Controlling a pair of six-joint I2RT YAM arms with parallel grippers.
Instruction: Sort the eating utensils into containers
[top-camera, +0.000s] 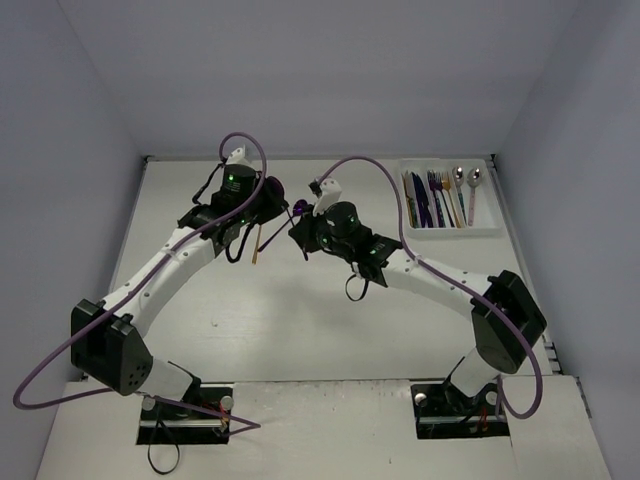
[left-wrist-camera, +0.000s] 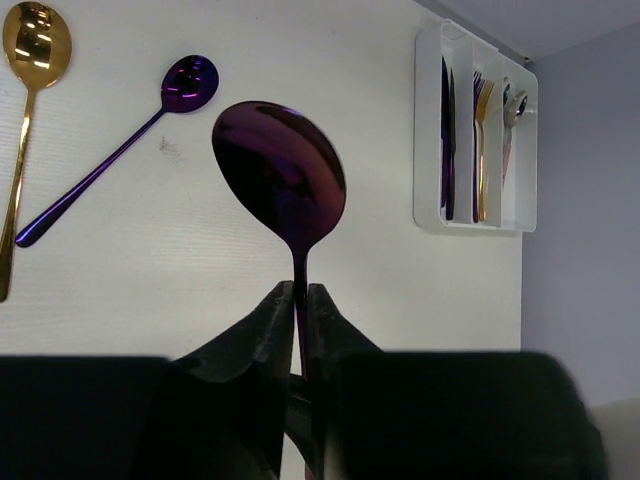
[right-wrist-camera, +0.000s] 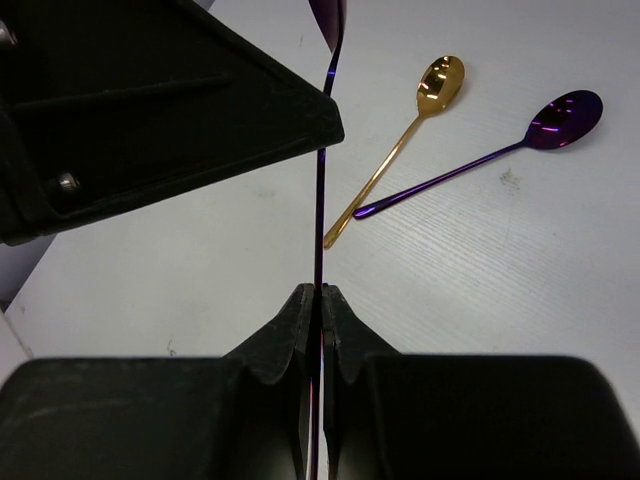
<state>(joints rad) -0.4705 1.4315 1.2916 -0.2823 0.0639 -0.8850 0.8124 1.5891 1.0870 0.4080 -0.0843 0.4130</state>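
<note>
Two spoons lie loose on the table (left-wrist-camera: 420, 290) at the left: a gold spoon (left-wrist-camera: 22, 100), its handle cut off by the frame edge, and a slim purple spoon (left-wrist-camera: 110, 150) beside it. In the middle, the left gripper (left-wrist-camera: 300, 292) is clamped on the neck of a larger purple spoon (left-wrist-camera: 278, 170), lifted clear of the table. The right gripper (right-wrist-camera: 319, 295) pinches the same handle farther along, the bowl cropped in its view. Far right, the white tray (left-wrist-camera: 428, 120) holds knives, forks and spoons.

White table (top-camera: 300, 320): tray (top-camera: 450, 233), gold spoon (right-wrist-camera: 390, 160), purple spoon (right-wrist-camera: 460, 171)
</note>
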